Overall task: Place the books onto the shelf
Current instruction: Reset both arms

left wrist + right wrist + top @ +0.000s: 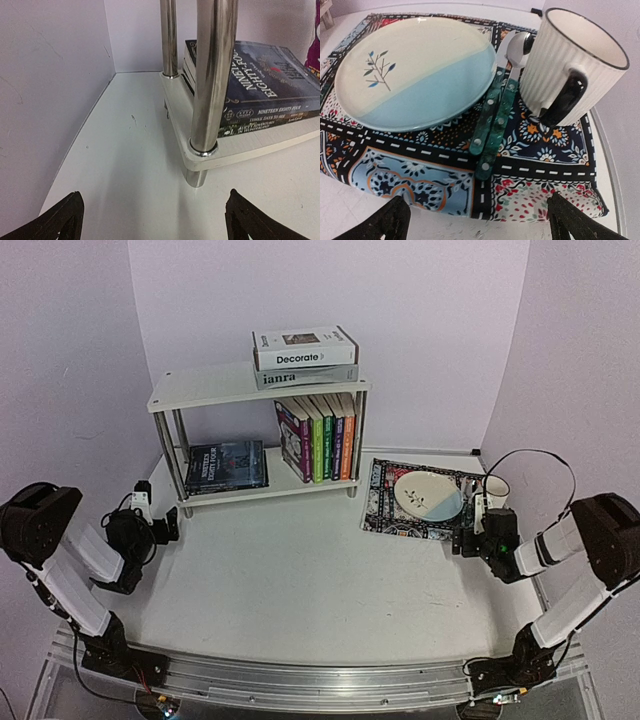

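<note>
Books point(318, 435) all on the shelf point(200, 390) — task looks done
Two lie stacked on the shelf's top, an upright row and a flat pile on its lower tier; none seen off it — left claw point(152, 217) and right claw point(479, 217) spread, empty

White table point(300, 585) has the little two-tier shelf point(200, 388) standing at the back, with a patterned placemat point(382, 512) lying just right of it. The shelf's top board carries a grey book point(300, 377) with a white one point(305, 348) stacked on it. The lower tier has a flat stack point(226, 465) on the left and upright paperbacks point(320, 435) on the right.
</note>
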Controlling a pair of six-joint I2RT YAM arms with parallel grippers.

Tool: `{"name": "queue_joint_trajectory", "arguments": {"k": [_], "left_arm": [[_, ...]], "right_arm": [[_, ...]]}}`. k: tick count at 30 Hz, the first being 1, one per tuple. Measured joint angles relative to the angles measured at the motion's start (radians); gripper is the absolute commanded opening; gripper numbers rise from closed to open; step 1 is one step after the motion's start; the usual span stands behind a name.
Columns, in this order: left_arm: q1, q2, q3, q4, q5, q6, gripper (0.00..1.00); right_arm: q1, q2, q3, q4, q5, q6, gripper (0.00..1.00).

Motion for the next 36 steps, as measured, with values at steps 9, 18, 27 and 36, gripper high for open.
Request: {"name": "queue_joint_trajectory", "arguments": {"k": [9,18,27,36], "left_arm": [[0.065,0.056,0.025,0.025,0.081,-0.002,1.00],[0.070,0.069,0.108,-0.043,0.112,-0.002,1.00],[0.070,0.069,0.108,-0.047,0.113,-0.002,1.00],[0.070,0.069,0.108,-0.048,0.113,-0.002,1.00]], "right_arm": [[-0.042,0.121,-0.048,0.192,-0.023,-0.032,0.98],[-0.058,0.121,-0.037,0.189,-0.050,-0.032,0.98],[-0.058,0.121,-0.037,0.189,-0.051,-0.032,0.98],[-0.058,0.121,-0.037,0.189,-0.051,-0.032,0.98]]}}
